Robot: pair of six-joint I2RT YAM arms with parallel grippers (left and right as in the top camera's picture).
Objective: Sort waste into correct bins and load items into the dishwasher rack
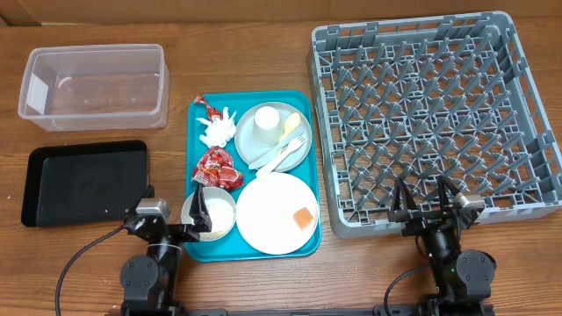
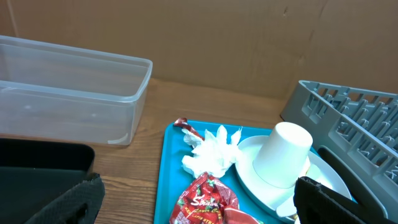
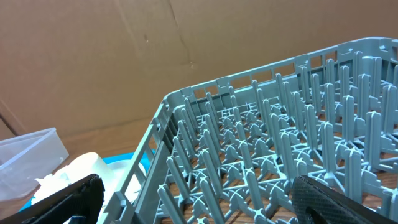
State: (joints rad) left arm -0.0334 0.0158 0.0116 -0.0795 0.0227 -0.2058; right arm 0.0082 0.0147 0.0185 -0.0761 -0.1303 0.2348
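Near the tabletop (image 1: 263, 53) centre, on the teal tray (image 1: 250, 98): spoon (image 1: 283, 133) and fork (image 1: 285, 155) lie diagonally.
Their heads point toward the far right corner; my left tool (image 2: 198, 186) and right tool (image 1: 424, 209) both stand apart.

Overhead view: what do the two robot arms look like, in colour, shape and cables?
Both the left arm and the right arm are black, built of rounded, drum-like joints. Each carries a small silver-grey block near its wrist and ends in two thin black jaws. A thin black cable trails beside each arm. No markings are readable.
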